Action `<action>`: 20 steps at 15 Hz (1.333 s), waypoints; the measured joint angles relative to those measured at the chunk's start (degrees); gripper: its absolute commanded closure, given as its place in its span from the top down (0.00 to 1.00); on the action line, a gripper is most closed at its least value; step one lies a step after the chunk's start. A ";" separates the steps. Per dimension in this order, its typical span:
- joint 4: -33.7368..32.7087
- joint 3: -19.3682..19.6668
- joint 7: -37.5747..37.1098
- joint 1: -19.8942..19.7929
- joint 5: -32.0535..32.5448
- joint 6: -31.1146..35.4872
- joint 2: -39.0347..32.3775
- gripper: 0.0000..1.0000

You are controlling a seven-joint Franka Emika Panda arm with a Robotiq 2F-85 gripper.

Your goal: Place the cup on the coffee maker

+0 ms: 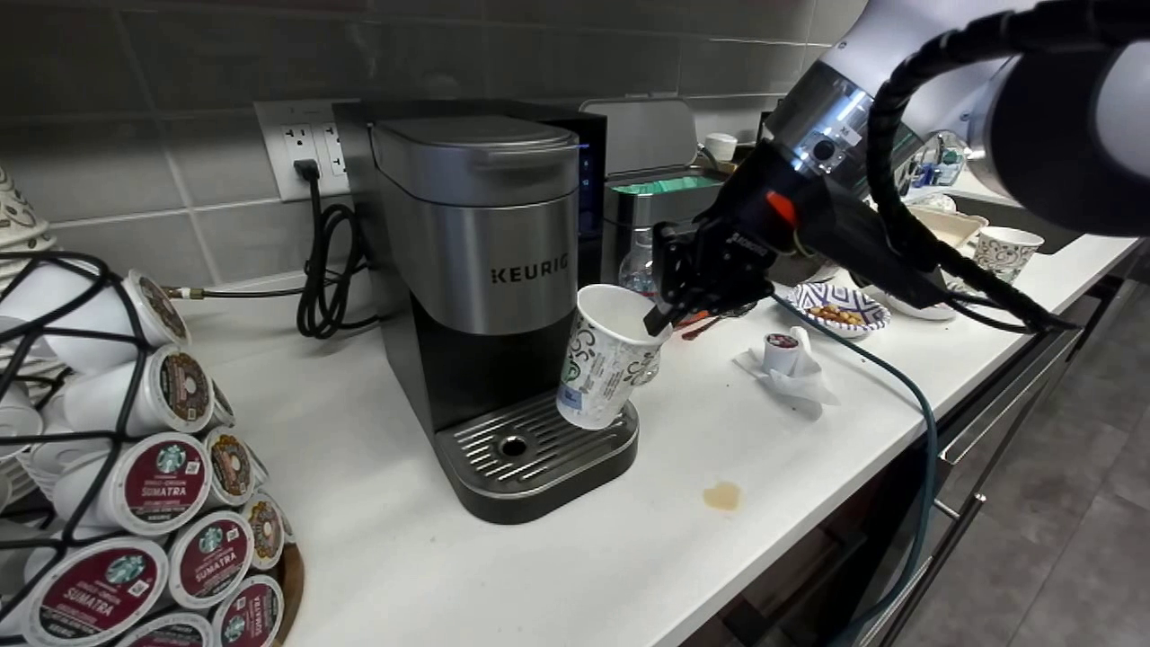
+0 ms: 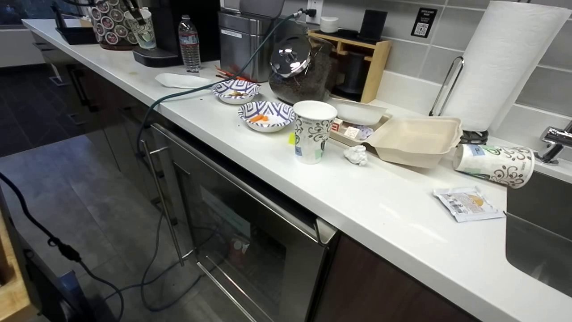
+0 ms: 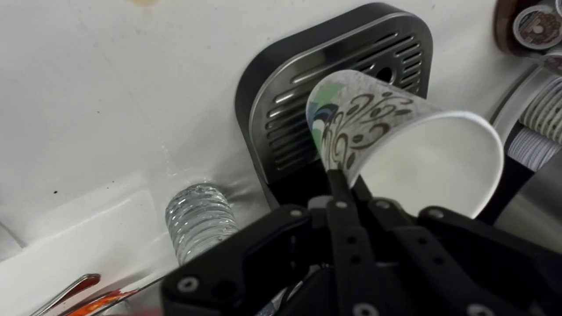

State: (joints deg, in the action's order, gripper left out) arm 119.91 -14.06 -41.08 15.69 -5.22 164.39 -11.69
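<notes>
The cup is a white paper cup (image 1: 595, 373) with a dark swirl pattern; it also shows in the wrist view (image 3: 364, 116) and in an exterior view (image 2: 144, 35). My gripper (image 1: 660, 321) is shut on the cup's rim, one finger inside and one outside, as the wrist view shows (image 3: 350, 181). The cup is empty inside and tilted. It hangs over the side of the drip tray (image 1: 503, 467) of the dark grey coffee maker (image 1: 476, 180), not yet under the brewing head. The tray's slots show in the wrist view (image 3: 287, 103). I cannot tell whether the cup's bottom touches it.
A clear water bottle (image 2: 191, 47) stands beside the machine, close to my gripper in the wrist view (image 3: 199, 219). A rack of coffee pods (image 1: 153, 485) stands on the machine's other side. A pod (image 1: 781, 355) on a napkin, patterned bowls (image 2: 267, 117) and another paper cup (image 2: 312, 134) are along the counter.
</notes>
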 measured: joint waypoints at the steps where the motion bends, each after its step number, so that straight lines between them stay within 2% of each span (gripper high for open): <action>1: -0.38 -0.01 0.22 0.21 -0.21 0.47 -0.47 0.01; 18: -6.88 0.72 2.94 3.52 -0.45 0.59 -6.39 0.01; 19: -7.14 0.75 3.08 3.64 -0.45 0.59 -6.53 0.14; 20: -7.36 0.77 3.22 3.72 -0.45 0.59 -6.66 0.01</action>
State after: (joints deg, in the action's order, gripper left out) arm 112.55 -13.28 -37.86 19.40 -5.67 164.98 -18.35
